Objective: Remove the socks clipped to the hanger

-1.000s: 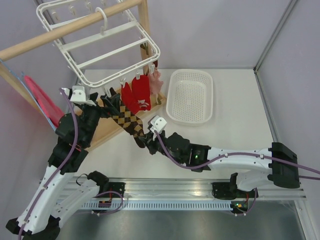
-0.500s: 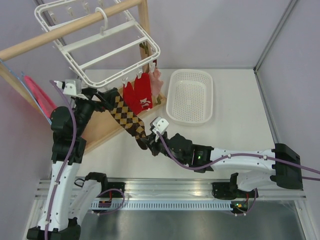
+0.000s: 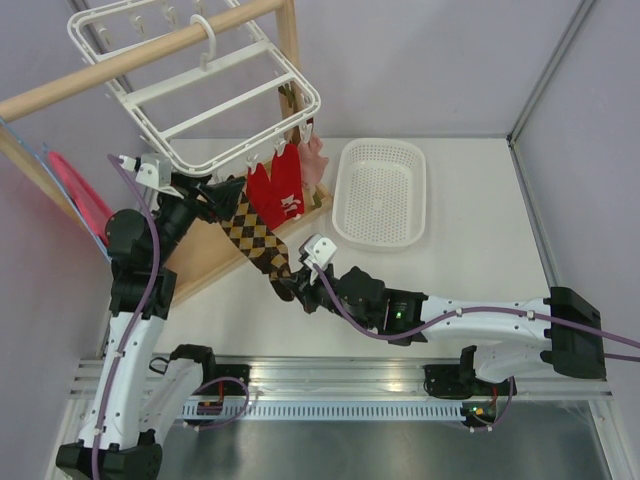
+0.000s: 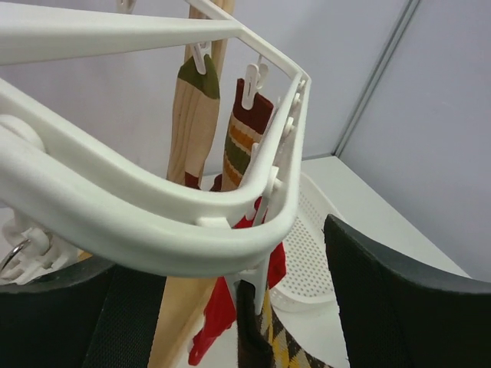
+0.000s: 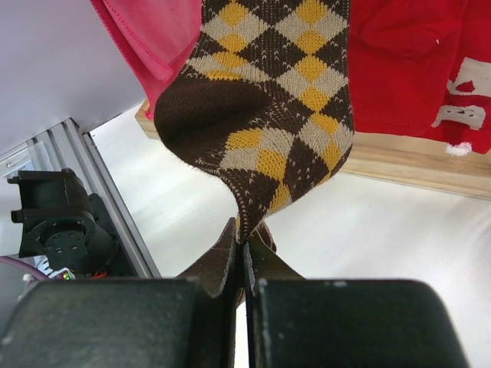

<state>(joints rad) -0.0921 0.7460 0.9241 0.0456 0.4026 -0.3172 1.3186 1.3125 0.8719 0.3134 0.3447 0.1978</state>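
Observation:
The white hanger [image 3: 215, 95] hangs from a wooden rod. The brown-and-cream checkered sock [image 3: 255, 235] stretches from a clip at the hanger's near edge down to my right gripper [image 3: 291, 284], which is shut on its toe [image 5: 247, 222]. Red socks [image 3: 276, 190] and a pale pink sock [image 3: 316, 160] hang beside it. My left gripper [image 3: 213, 192] is open at that clip. In the left wrist view the clip [image 4: 268, 253] and the sock's brown cuff [image 4: 252, 330] sit between the wide-apart fingers [image 4: 406, 307], under the hanger's rim [image 4: 153, 222].
A white mesh basket [image 3: 382, 192] lies right of the socks. The wooden rack's base [image 3: 215, 252] and post [image 3: 289, 40] stand behind the socks. A red flat piece [image 3: 78, 195] leans at the left wall. Striped socks [image 4: 242, 146] hang on farther clips.
My left gripper has risen and moved back to the hanger's near edge, beside the clip. The checkered sock now stretches straighter. The right gripper keeps its hold on the toe.

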